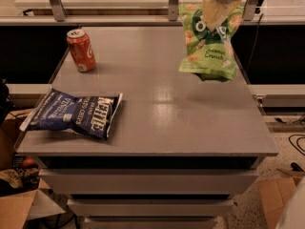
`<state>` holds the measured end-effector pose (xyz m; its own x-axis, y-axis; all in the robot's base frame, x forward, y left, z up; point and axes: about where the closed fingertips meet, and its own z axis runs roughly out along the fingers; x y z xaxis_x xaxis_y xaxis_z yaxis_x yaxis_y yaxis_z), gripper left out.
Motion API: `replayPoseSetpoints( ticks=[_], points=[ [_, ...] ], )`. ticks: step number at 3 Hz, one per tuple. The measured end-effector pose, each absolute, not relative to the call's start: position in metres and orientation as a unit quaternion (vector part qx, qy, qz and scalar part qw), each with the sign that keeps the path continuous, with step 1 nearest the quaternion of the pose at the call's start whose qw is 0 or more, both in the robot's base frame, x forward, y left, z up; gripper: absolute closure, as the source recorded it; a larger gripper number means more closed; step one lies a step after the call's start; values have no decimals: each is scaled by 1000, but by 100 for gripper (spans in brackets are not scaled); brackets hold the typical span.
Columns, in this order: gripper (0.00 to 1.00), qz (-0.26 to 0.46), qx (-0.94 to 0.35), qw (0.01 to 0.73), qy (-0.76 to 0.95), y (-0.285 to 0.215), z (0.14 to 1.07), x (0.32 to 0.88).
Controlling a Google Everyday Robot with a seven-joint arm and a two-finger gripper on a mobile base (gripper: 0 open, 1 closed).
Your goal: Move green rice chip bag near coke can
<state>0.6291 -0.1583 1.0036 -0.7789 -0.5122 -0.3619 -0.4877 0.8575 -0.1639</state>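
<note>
On the table [167, 123], front left: dark blue bag [76, 114], reads "KETTLE". Rear left: coke can [81, 50], upright, script not legible. Rear right: green rice chip bag [209, 46] hangs clear of the surface, "Crunch" legible, top clamped in the gripper [220, 6]. Carry step, I'd say. Next: traverse left, set down beside the can without tipping it.

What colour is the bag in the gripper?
Green rice chip bag: light green, pale chip pictures; gripper clamps its top, upper right, camera view.

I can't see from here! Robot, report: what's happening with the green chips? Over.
Hand shut on crinkly light-green rice chip bag, top right. Bag hangs above grey table. Small red coke can back left. Dark blue chip bag front left, not between.
</note>
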Motion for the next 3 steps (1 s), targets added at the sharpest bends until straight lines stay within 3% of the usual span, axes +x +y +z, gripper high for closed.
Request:
replayPoseSetpoints(
  ticks=[3],
  points=[
    [100, -27, -243, 217, 945, -129, 1015, 650]
  ],
)
